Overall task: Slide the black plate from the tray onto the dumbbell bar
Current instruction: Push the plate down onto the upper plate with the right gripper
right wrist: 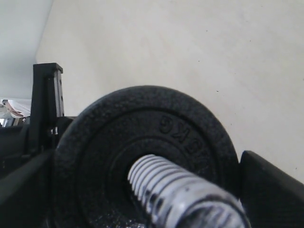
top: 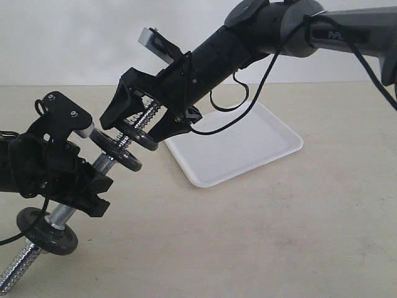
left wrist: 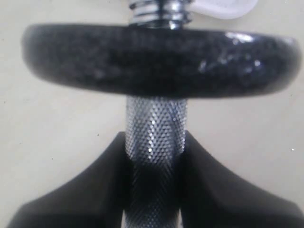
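Left gripper (top: 93, 191): jaws drawn in tight on the knurled middle of the dumbbell bar (left wrist: 154, 128). In the exterior view the bar tilts from 7 to 1 o'clock.

Right gripper (top: 138, 129): jaws wide, clamping the black plate (right wrist: 95, 152) by its rim, with the threaded end through its hole.

Wider disc (top: 116, 154) next along the bar, toward 7 o'clock. Lower disc (top: 46, 231) near the bottom end.

Tray (top: 248, 149) on the table (top: 310, 236), at 4 o'clock from the plate.

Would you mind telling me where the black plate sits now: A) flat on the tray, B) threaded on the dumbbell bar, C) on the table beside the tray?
B: in the right wrist view the dumbbell bar pokes its threaded end through the black plate.
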Tool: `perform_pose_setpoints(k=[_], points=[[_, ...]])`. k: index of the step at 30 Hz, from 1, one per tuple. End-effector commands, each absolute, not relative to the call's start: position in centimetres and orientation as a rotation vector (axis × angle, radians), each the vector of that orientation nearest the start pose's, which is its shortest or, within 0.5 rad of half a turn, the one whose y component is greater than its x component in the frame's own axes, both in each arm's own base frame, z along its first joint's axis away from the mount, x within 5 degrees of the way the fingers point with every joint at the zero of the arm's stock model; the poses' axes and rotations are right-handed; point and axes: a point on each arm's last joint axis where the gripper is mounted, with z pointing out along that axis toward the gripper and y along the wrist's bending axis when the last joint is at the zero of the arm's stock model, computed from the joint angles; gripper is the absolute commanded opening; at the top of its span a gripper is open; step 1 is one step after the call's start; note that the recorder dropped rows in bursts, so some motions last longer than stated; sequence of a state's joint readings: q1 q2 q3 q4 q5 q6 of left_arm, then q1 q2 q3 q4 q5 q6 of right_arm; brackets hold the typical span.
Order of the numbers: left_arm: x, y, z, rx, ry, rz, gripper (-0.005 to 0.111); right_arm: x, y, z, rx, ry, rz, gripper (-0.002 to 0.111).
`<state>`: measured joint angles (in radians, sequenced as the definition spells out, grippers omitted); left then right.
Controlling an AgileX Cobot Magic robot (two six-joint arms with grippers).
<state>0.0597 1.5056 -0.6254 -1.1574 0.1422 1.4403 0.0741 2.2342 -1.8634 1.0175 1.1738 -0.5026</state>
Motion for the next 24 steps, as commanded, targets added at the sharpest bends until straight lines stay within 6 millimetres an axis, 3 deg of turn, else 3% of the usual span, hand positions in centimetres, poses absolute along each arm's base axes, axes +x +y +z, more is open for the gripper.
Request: perform_pose_setpoints(k=[1,24], points=[[27.94,1.0,20.07,0.217,2.292,0.067,0.004,46.03,11.28,24.01,-0.298,2.495,1.345,0.081],[27.96,1.07,20.09,0.209,2.29,0.076,0.004,46.44,11.26,24.12,-0.252,2.464,1.332,0.084]])
